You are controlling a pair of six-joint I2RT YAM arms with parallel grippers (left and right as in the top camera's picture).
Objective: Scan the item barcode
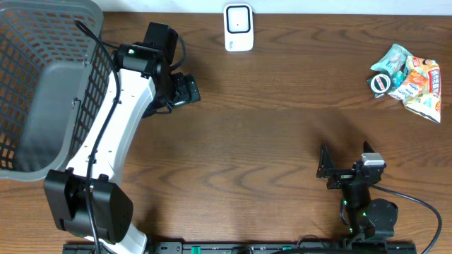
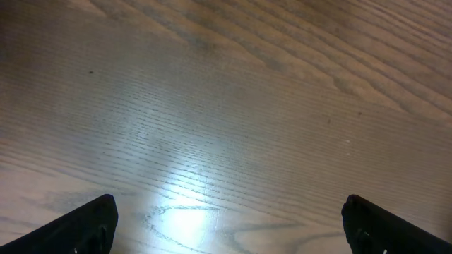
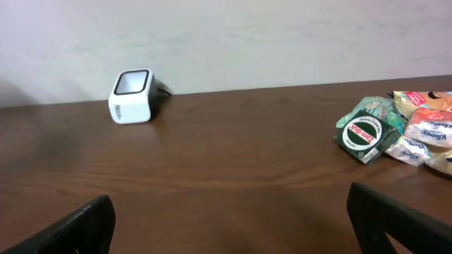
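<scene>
**Overhead view.** My left gripper point(image 1: 185, 90) hangs over the bare table point(image 1: 268, 134), a little to the left of the scanner point(image 1: 239, 27) and nearer the robot's base. I cannot read its jaws from above. My right gripper point(image 1: 326, 171) sits to the scanner's right and much nearer the base, with its jaws spread wide and nothing in them. The item pile point(image 1: 417, 83) is a heap of crinkled snack packets in green, orange and white. It lies far to the right of the scanner, well apart from both grippers. A green pack point(image 1: 382, 82) rests against the side of the pile that faces the scanner. A grey mesh basket point(image 1: 28, 42) stands far to the scanner's left.

**Left wrist view.** Of the left gripper point(image 2: 229, 215) I see two dark fingertips point(image 2: 85, 226) in the lower corners, as far apart as they go. Only glossy wood grain lies between them, so they hold nothing.

**Right wrist view.** The right gripper point(image 3: 229, 215) also stands fully open, with only table between its fingertips point(image 3: 395, 222). Beyond it is the scanner point(image 3: 132, 96), a white box with a dark window, set at the table's far edge. The item pile point(image 3: 424, 130) lies well to the scanner's right. The green pack point(image 3: 364, 134) carries a round white label and is tilted on the pile's scanner side.
</scene>
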